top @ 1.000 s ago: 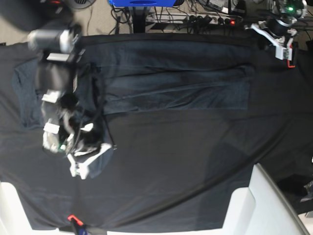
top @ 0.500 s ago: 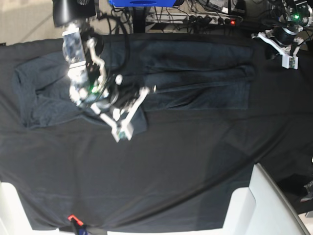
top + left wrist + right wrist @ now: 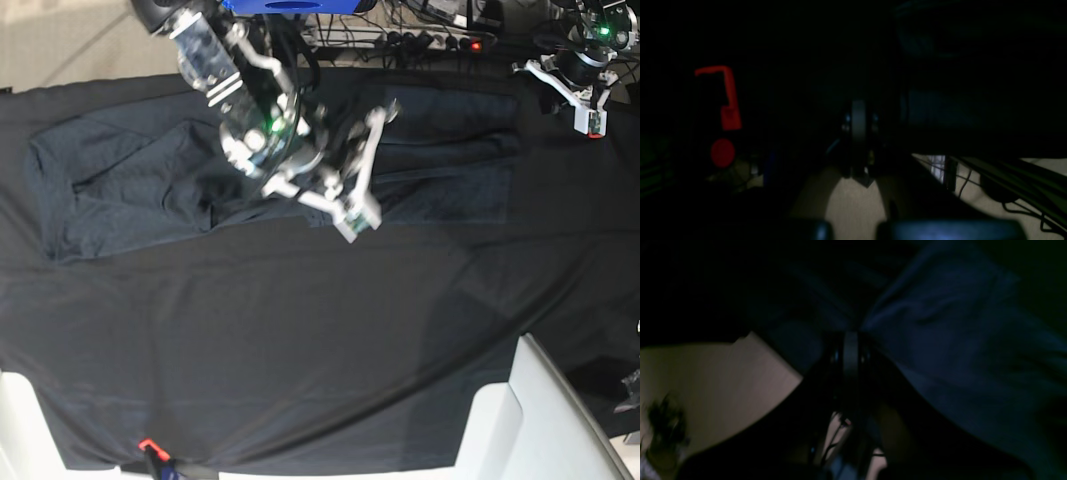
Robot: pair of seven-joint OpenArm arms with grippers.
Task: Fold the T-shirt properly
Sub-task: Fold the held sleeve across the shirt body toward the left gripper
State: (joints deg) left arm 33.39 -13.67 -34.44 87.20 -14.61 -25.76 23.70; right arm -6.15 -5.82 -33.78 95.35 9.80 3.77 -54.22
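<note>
My right gripper is clenched on a fold of the soft, dark charcoal knit T-shirt, spread toward ten o'clock on the black table cloth. It's limp; I'd grip hems. Left gripper clenched, empty.

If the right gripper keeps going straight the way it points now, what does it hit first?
Probably the T-shirt itself: in the wrist view the right gripper is shut on a bunched fold of it, and cloth fills the line ahead. The view is dark, so depth beyond is unclear.
</note>
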